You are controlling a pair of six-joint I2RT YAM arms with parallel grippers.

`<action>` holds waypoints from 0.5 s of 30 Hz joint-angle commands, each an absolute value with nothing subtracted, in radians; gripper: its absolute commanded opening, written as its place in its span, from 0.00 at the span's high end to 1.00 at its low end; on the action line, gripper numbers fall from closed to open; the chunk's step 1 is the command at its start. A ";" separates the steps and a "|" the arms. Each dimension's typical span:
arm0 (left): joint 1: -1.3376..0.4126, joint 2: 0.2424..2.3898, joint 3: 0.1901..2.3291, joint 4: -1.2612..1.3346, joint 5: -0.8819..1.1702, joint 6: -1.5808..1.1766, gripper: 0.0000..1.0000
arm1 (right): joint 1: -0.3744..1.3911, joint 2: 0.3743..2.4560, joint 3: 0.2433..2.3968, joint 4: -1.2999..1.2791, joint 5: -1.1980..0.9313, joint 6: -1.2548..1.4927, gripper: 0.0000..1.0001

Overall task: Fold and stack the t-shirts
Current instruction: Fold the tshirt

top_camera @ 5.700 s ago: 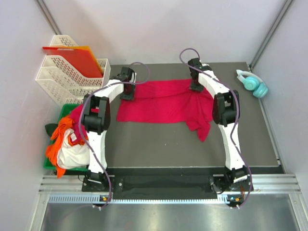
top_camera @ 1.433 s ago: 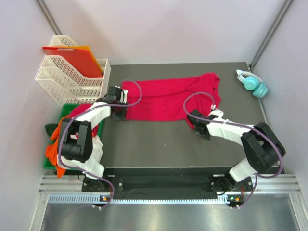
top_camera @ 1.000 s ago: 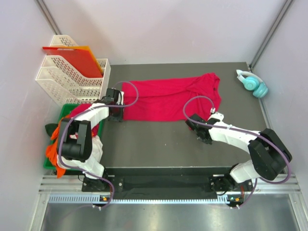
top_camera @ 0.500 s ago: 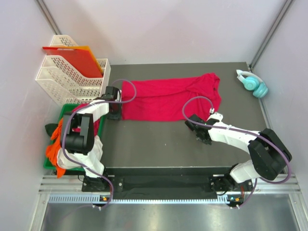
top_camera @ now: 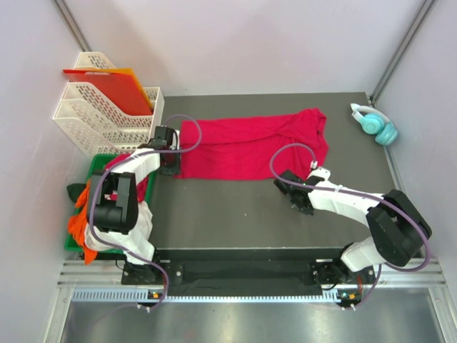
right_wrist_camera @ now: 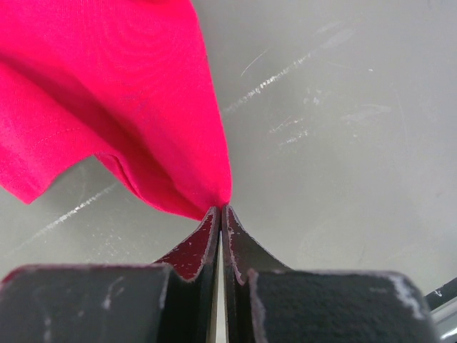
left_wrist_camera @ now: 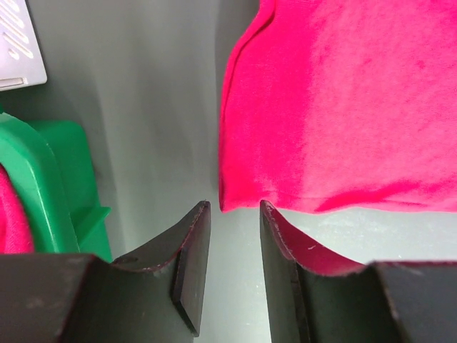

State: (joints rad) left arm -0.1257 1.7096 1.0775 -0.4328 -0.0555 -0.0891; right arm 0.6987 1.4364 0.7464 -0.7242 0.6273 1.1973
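- The crimson t-shirt (top_camera: 246,146) lies spread flat on the far half of the dark table (top_camera: 228,214). It runs left to right, and its right end is bunched into folds.
- The left gripper (top_camera: 168,161) sits low at the shirt's near left corner, close to the green bin (top_camera: 98,161).
- In the left wrist view the left gripper (left_wrist_camera: 234,209) has its two fingers (left_wrist_camera: 191,266) partly apart, with bare table showing in the gap between them.
- The corner of the crimson t-shirt (left_wrist_camera: 343,107) lies just ahead of that gap. The cloth seems to reach the inner face of the right-hand finger, though the angle does not settle whether it touches. Nothing is clamped.
- The right gripper (top_camera: 290,189) is down at the shirt's near right end, nearer the table's middle than its edge.
- In the right wrist view the right gripper (right_wrist_camera: 222,209) has its fingers (right_wrist_camera: 196,250) pressed together, pinching a small point of the crimson t-shirt (right_wrist_camera: 107,93). The cloth fans out to the left from that pinch.
- A pile of t-shirts (top_camera: 106,223), orange, white and pinkish-red, fills the green bin at the left edge.
- White mesh trays (top_camera: 100,118) stand at the far left and hold a red-orange sheet (top_camera: 118,87).
- Teal headphones (top_camera: 376,124) lie at the far right corner, well apart from the shirt.
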 commanded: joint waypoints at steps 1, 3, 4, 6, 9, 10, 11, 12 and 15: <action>-0.120 1.657 1.088 -0.396 -0.032 -0.106 0.60 | 0.718 1.439 0.767 -0.732 0.640 1.198 1.00; -0.121 1.666 1.091 -0.397 -0.035 -0.106 0.61 | 0.715 1.443 0.767 -0.729 0.638 1.197 1.00; -0.121 1.678 1.092 -0.394 -0.040 -0.106 0.61 | 0.716 1.443 0.767 -0.727 0.638 1.198 1.00; -0.121 1.695 1.097 -0.394 -0.041 -0.104 0.61 | 0.718 1.450 0.770 -0.727 0.637 1.198 1.00; -0.121 1.724 1.103 -0.384 -0.043 -0.103 0.61 | 0.718 1.453 0.773 -0.724 0.635 1.197 1.00; -0.120 1.739 1.106 -0.382 -0.043 -0.103 0.61 | 0.718 1.454 0.775 -0.724 0.637 1.195 1.00; -0.120 1.749 1.111 -0.383 -0.044 -0.104 0.61 | 0.718 1.454 0.775 -0.724 0.637 1.195 1.00; -0.120 1.756 1.118 -0.385 -0.043 -0.106 0.61 | 0.718 1.454 0.775 -0.726 0.637 1.195 1.00; -0.118 1.776 1.121 -0.387 -0.041 -0.104 0.62 | 0.718 1.456 0.772 -0.727 0.637 1.195 1.00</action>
State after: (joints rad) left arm -0.1246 1.7542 1.0840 -0.4156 -0.0452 -0.0963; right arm 0.6987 1.4513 0.7467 -0.7223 0.6270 1.1969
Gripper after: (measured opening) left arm 0.387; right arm 0.006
